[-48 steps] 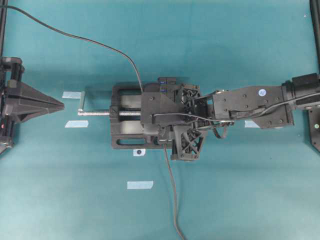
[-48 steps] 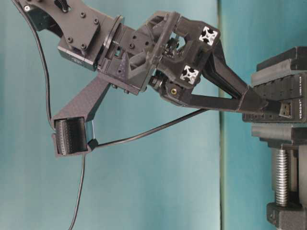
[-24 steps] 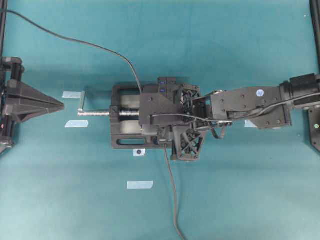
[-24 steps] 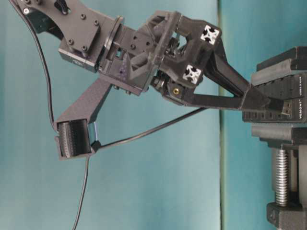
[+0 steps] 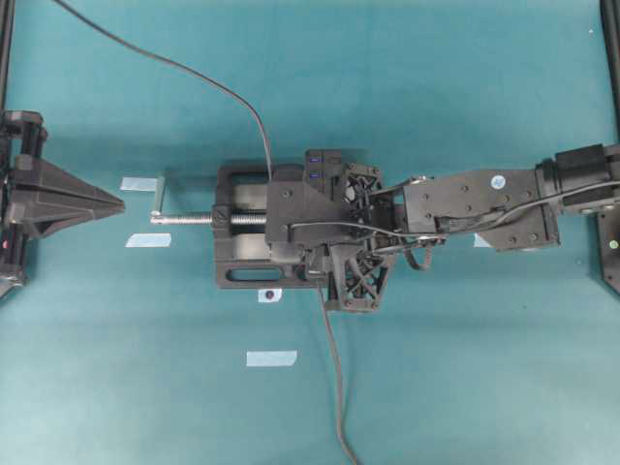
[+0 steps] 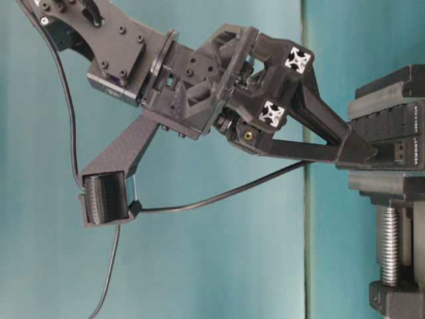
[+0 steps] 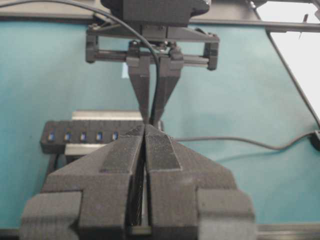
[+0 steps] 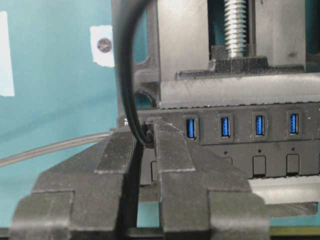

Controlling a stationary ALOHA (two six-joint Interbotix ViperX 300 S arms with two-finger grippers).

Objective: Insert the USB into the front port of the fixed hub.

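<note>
The fixed hub point(image 8: 240, 131), a black bar with blue ports, is clamped in the vise point(image 5: 242, 228). My right gripper point(image 8: 146, 134) is shut on the USB point(image 8: 148, 136) at the hub's leftmost port. The fingers hide the plug's tip, so its depth in the port is unclear. From table level, the right gripper point(image 6: 364, 154) presses against the hub point(image 6: 392, 136). The USB's cable point(image 6: 219, 196) rises from the fingers and trails off to the upper left. My left gripper point(image 5: 121, 203) rests shut and empty at the far left, its fingers point(image 7: 125, 155) closed together.
The vise's silver screw handle point(image 5: 189, 219) points left toward the left gripper. A second thin cable point(image 5: 194, 77) runs from the hub's front end toward the table's front. Several pieces of blue tape point(image 5: 271, 358) lie on the teal mat.
The right gripper has moved a little further onto the hub and down. The plug's silver tip, seen before the hub earlier, no longer stands out. The left gripper is unmoved.
</note>
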